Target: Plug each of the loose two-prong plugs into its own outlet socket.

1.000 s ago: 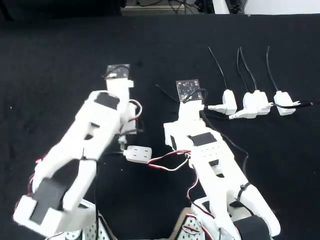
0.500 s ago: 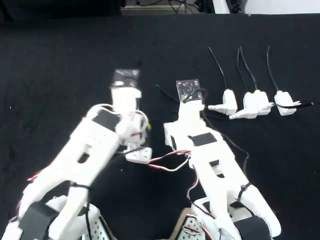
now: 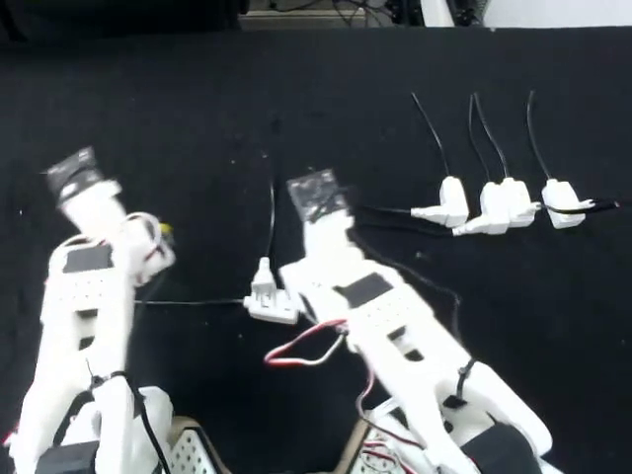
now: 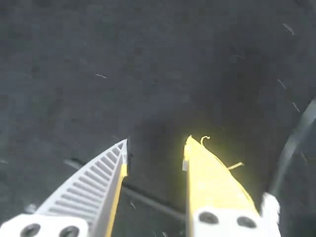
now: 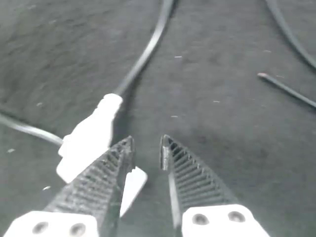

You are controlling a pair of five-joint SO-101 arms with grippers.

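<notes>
**Now that left arm [image 3: 84, 296] has swung clear, 4th plug [image 3: 263, 276] looks seated**

Vs 1 s ago: left arm quit its spot over the socket block [image 3: 275, 310] & swung out to the left side of the table [image 3: 148, 99]. Left end effector [image 4: 155, 148] hangs open & empty over bare cloth. Right arm [image 3: 375, 306] swung from near the right-hand row over toward the block. Right end effector [image 5: 146, 143] has jaws a little apart, gripping nothing, just beside the plug.

Plug stands upright on the block near table centre, its cable [image 3: 273, 212] running away from it. Prob. inserted, tho depth can't be confirmed. Right arm's likely job: press or check.

Count:
- plugs: 4
- sockets: 4
- pairs [image 3: 504, 204] in a row at right: 3, appear mated
- pair near centre: 1
- loose plugs left: 0, as far as visible
- arms: 2, w/ 2 end effectors
</notes>
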